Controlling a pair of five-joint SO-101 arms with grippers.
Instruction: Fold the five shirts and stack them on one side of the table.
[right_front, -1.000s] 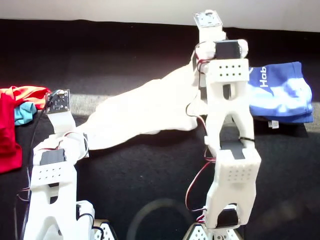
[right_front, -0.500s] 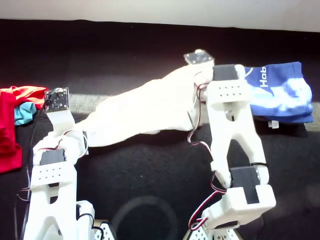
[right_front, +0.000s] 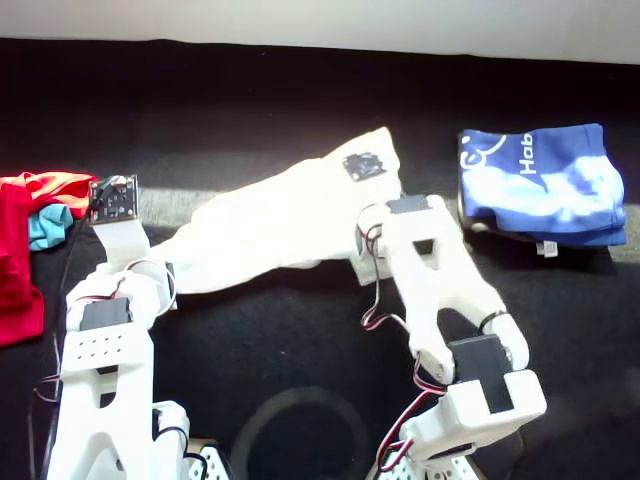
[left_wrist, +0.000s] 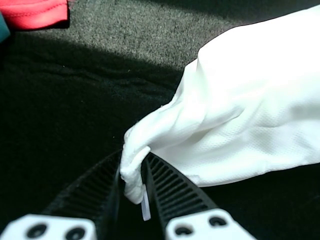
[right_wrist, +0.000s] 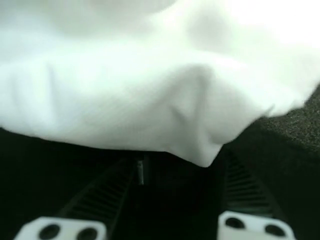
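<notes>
A white shirt (right_front: 285, 215) lies stretched in a long diagonal across the black table (right_front: 250, 100). My left gripper (right_front: 168, 283) holds the shirt's near-left end; the left wrist view shows that gripper (left_wrist: 134, 186) shut on a bunched corner of the white shirt (left_wrist: 250, 110). My right gripper (right_front: 365, 180) sits at the shirt's far-right end. In the right wrist view this gripper (right_wrist: 177, 167) is open, its fingers wide apart, with the edge of the white shirt (right_wrist: 150, 95) just beyond them. A folded blue shirt (right_front: 543, 183) lies at the right.
A heap of red, orange and teal shirts (right_front: 25, 240) lies at the table's left edge. Bare black cloth runs along the far side and in front between the two arm bases. A pale wall borders the table's far edge.
The right arm has drawn back toward its base and leftward, uncovering the blue shirt. The white shirt's far-right end has stayed about where it was. The left arm has stayed still.
</notes>
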